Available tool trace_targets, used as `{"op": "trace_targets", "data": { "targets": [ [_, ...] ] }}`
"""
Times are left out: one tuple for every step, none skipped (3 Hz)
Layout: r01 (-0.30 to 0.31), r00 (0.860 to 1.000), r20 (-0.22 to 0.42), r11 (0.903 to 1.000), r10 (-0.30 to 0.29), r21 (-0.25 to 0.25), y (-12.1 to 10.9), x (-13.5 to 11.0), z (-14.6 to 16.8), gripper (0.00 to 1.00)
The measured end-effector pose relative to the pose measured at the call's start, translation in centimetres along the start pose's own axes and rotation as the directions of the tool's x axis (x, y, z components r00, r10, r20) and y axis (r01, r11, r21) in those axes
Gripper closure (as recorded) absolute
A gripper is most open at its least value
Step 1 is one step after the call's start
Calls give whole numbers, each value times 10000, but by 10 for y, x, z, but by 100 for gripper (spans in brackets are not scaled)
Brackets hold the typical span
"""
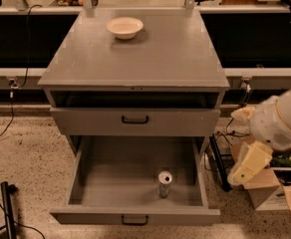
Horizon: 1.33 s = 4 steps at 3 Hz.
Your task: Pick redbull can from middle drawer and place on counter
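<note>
The redbull can (164,183) stands upright on the floor of the open middle drawer (115,173), near its front panel and right of centre. The counter (145,54) is the flat grey top of the cabinet above it. My gripper (250,162) shows as a cream piece at the end of the white arm (280,121), low at the right. It hangs outside the drawer's right side, well apart from the can and a little higher. It holds nothing that I can see.
A cream bowl (124,27) sits at the back of the counter. A shut drawer front with a black handle (135,119) is above the open drawer. Cardboard boxes (275,193) and cables (218,163) lie on the floor right of the cabinet. A dark stand (6,208) is at lower left.
</note>
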<state>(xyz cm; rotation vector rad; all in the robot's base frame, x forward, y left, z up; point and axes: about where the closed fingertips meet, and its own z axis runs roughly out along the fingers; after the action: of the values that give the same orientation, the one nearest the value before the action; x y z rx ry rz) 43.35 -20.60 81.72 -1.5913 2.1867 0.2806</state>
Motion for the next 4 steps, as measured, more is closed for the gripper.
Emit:
{"op": "trace_targets", "data": {
  "targets": [
    [-438, 9978, 526, 9962, 398, 759, -4, 15, -6, 0],
    [-194, 9975, 685, 9986, 159, 500, 2, 7, -6, 0],
    [325, 9873, 1547, 9991, -365, 283, 12, -7, 19, 0],
    [670, 9480, 3057, 9946, -884, 797, 9, -21, 65, 0]
  ]
}}
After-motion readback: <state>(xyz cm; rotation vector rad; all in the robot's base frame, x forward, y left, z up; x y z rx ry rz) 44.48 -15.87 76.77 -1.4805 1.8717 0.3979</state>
